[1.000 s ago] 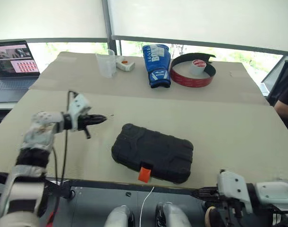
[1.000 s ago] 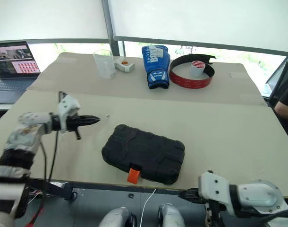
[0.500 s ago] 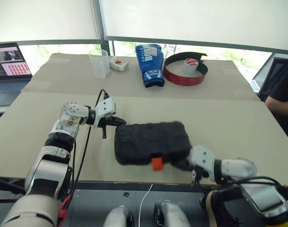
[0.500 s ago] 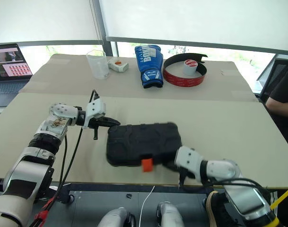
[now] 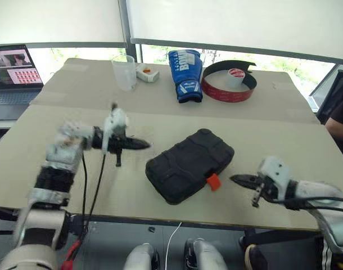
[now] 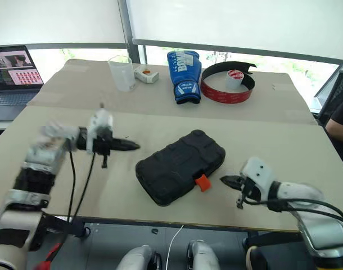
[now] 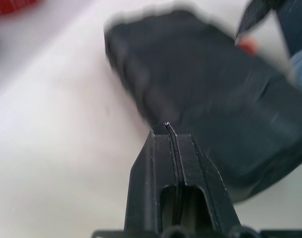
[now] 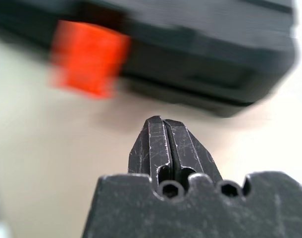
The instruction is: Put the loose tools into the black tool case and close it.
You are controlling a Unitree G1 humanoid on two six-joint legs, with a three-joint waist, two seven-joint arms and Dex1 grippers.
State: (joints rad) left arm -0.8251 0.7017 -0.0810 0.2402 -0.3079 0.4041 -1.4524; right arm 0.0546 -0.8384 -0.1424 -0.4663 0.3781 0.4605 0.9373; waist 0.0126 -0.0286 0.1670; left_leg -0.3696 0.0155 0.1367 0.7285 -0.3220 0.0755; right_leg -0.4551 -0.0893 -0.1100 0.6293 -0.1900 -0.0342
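One black tool case (image 5: pixel 190 165) lay shut and skewed on the tan table (image 5: pixel 284 140) in the head views, its orange latch (image 5: pixel 213 181) pointing toward the right gripper (image 5: pixel 237 179), whose fingers were pressed together and empty just beside it; the left gripper (image 5: pixel 142 144), likewise pinched shut on nothing, hovered near the case's far-left edge. I judged the case a rigid, fairly hefty moulded shell, smooth enough to slide when nudged, best worked at the latch or lid rim (no loose tools could be made out on the table). A blue boxing glove (image 5: pixel 185 76) carried white lettering too small to read. From the left wrist, closed fingers (image 7: pixel 180 153) aimed at the case's ribbed lid. From the right wrist, closed fingers (image 8: pixel 161 144) faced the latch, apart from it.
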